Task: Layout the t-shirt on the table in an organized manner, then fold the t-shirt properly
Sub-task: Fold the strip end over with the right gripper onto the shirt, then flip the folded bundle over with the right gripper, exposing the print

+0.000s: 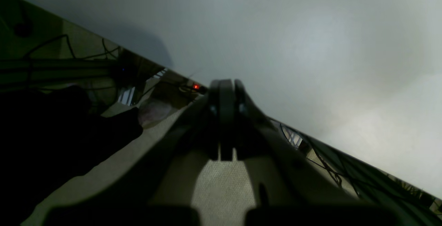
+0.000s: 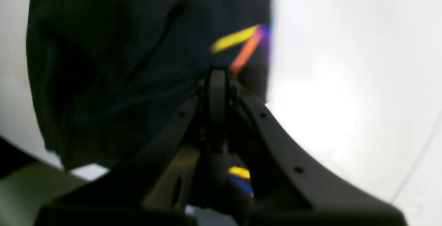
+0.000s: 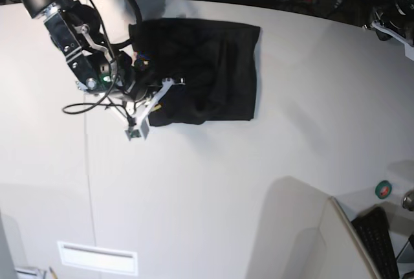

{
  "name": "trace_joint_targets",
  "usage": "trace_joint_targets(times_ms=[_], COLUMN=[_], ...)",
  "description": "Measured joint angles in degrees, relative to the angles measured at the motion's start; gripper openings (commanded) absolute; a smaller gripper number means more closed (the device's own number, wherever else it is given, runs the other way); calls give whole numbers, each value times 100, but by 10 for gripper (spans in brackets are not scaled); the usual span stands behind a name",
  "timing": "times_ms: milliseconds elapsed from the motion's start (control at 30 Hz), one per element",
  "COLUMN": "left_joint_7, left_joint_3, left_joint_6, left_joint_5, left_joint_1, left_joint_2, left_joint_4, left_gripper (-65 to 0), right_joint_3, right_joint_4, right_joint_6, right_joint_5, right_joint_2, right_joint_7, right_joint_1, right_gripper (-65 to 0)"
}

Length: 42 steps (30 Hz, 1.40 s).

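Right gripper: reaching in from the left side of the base view, with the forearm slanting down toward the near left corner of the t-shirt and the wrist bending over the cloth. Closing tight there, the two fingers pressing together on nothing above the black fabric (with a little yellow and blue print bunching under the palm).

Left gripper: hanging well apart from the cloth, at the far right edge of the table, fingers also touching each other and holding nothing.

Lying on the far left part of the tabletop, as a rumpled, roughly rectangular bundle. Stretching its longer side left to right in the base view, only slightly longer than the other side. Showing mostly plain black, with yellow and orange lines peeking out near the closed fingers.
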Motion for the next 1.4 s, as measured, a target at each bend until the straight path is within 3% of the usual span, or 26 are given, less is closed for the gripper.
trace_joint_targets(times_ms=[300,567,733,833,1000,1400], left_joint_7=[2,2,0,2,-13,-13], left_joint_3=[219,212,214,210,210,208], left_joint_6=[-2,-2,-2,-2,-2,-2], left_joint_5=[-2,4,22,44,22,59], left_joint_1=[9,-2,-4,-4,-17,-116], left_joint_2=[13,2,4,-9,-74,-63], left_joint_4=[0,0,0,-37,-149,-205], left_gripper=[-650,-650,-650,-650,-650,-650], right_joint_3=[-1119,-2306,-2686,-2496,-1193,-1001], right_joint_4=[-4,-2,308,1001,1209,-656], right_joint_6=[13,11,-15,42,-87,11], right_joint_5=[-85,-66,-96,-7,-168,-59], right_joint_2=[11,-507,-476,-164,120,-271], right_joint_7=[297,275,216,227,275,291], right_joint_1=[-4,11,63,63,70,402], right_gripper=[-650,-650,-650,-650,-650,-650])
